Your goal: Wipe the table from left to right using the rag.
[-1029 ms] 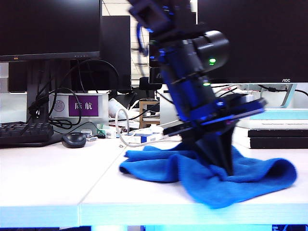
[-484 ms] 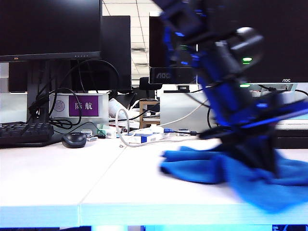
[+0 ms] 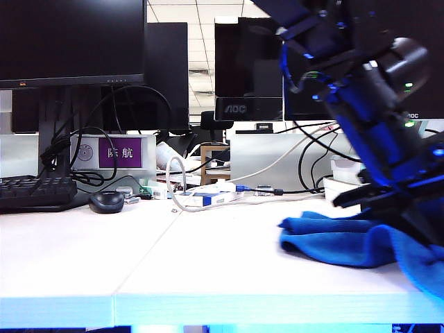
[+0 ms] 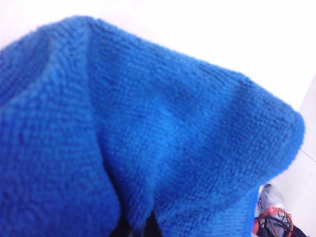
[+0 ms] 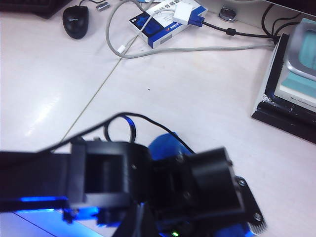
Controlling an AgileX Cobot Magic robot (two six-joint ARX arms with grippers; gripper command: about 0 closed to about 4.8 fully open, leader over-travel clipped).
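The blue rag [image 3: 333, 241] lies bunched on the white table [image 3: 139, 263] at the right. My left gripper [image 3: 424, 232] has reached across to the far right of the exterior view and presses down into the rag's right part. In the left wrist view the rag [image 4: 163, 128] fills the frame, and the left gripper [image 4: 137, 228] is shut on a fold of it. The right wrist view looks down on the left arm [image 5: 148, 182], with a bit of rag [image 5: 165, 145] beyond it. The right gripper [image 5: 140, 222] shows as dark tips meeting in a point above that arm, shut and holding nothing.
A black mouse [image 3: 107, 201] and a keyboard [image 3: 35, 191] sit at the back left. A white cable and a blue-and-white box [image 5: 158, 24] lie behind the middle. Stacked books [image 5: 296, 84] stand at the back right. Monitors line the rear, and a thin seam [image 5: 94, 98] crosses the table.
The left arm has dragged the rag across the table from the middle to the right side, still shut on it. The right arm has kept still.
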